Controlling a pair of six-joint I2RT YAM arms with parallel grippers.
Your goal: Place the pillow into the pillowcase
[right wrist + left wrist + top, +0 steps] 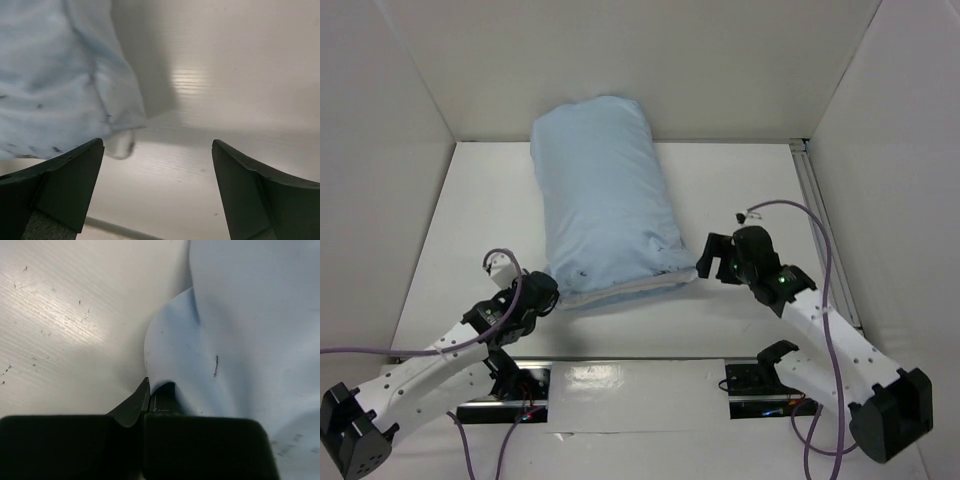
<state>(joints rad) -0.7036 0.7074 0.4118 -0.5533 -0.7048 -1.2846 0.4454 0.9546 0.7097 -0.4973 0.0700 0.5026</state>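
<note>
The light blue pillowcase [600,200] lies plump and full on the table, running from the back wall toward me. A pale strip of the white pillow [625,290] shows at its near open end; the rest of the pillow is hidden inside. My left gripper [546,294] is shut on the near left corner of the pillowcase; in the left wrist view the blue cloth [230,340] bunches between the closed fingertips [149,391]. My right gripper [706,258] is open and empty just right of the near right corner, which hangs beside the left finger [70,170] in the right wrist view [55,80].
White walls enclose the table on the left, back and right. A metal rail [825,235] runs along the right edge. Both arm bases sit on a strip at the near edge [630,385]. Bare white tabletop [225,100] lies to the right of the pillowcase.
</note>
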